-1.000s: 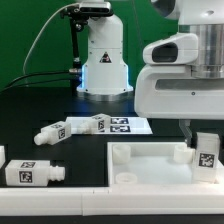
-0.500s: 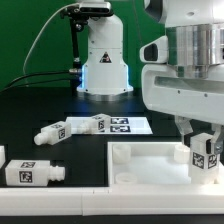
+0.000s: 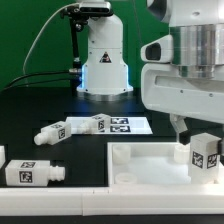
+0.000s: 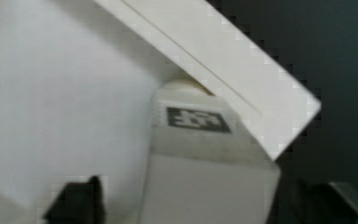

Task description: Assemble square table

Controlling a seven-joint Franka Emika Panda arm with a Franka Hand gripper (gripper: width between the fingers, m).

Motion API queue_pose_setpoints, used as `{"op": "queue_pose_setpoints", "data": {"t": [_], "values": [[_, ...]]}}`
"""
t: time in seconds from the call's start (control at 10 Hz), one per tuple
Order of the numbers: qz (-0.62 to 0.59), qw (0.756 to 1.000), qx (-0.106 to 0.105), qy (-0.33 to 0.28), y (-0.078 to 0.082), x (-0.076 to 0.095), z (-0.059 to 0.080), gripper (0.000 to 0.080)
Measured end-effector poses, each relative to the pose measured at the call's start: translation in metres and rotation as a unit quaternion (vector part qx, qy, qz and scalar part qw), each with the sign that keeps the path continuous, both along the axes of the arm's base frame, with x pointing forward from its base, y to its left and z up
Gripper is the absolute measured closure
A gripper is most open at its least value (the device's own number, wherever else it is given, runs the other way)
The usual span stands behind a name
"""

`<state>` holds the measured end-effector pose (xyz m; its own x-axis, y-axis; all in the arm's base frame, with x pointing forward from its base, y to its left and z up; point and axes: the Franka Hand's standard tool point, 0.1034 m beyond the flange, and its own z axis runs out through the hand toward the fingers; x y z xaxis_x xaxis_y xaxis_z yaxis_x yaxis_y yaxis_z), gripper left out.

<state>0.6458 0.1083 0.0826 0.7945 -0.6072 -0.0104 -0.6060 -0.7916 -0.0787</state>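
The square table's white panel (image 3: 150,162) lies at the exterior view's right front, rim up. One tagged white leg (image 3: 205,153) stands upright at its right corner; it also shows in the wrist view (image 4: 208,150) against the panel's corner (image 4: 87,90). My gripper (image 3: 195,132) hangs over this leg, its jaws open on either side of it (image 4: 202,205), and one dark finger (image 4: 78,200) stands clear of the leg. Three more legs lie loose on the table: one at front left (image 3: 30,171), one further back (image 3: 55,131), one beside the marker board (image 3: 92,123).
The marker board (image 3: 130,125) lies flat behind the panel. The robot's white base (image 3: 103,65) and its cables stand at the back. A white border strip (image 3: 60,190) runs along the table's front edge.
The wrist has turned above the leg, and the fingers sit as high as half a second ago. The leg stays upright at the panel's corner. The loose legs have not moved.
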Motion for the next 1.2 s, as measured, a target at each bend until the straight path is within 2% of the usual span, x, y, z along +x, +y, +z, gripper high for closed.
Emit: {"op": "queue_pose_setpoints", "data": {"t": [0.1, 0.2, 0.4, 0.5, 0.7, 0.8, 0.9, 1.0, 1.1, 1.2], "values": [[0.041, 0.999, -0.002, -0.005, -0.001, 0.002, 0.0, 0.0189], [0.065, 0.998, -0.003, -0.006, -0.001, 0.001, 0.0, 0.0162], [0.158, 0.987, -0.008, -0.012, -0.002, 0.001, -0.001, 0.0152], [0.248, 0.969, -0.015, -0.017, -0.001, 0.001, -0.001, 0.0152], [0.406, 0.913, -0.036, -0.015, 0.015, -0.002, 0.002, 0.0151], [0.428, 0.903, -0.038, -0.017, 0.015, -0.001, 0.004, 0.0151], [0.423, 0.905, -0.037, -0.017, 0.014, -0.001, 0.002, 0.0151], [0.414, 0.909, -0.036, -0.016, 0.014, -0.001, 0.002, 0.0241], [0.408, 0.912, -0.036, -0.016, 0.014, -0.001, 0.002, 0.0423], [0.391, 0.92, -0.037, -0.015, 0.012, -0.001, 0.002, 0.0423]]}}
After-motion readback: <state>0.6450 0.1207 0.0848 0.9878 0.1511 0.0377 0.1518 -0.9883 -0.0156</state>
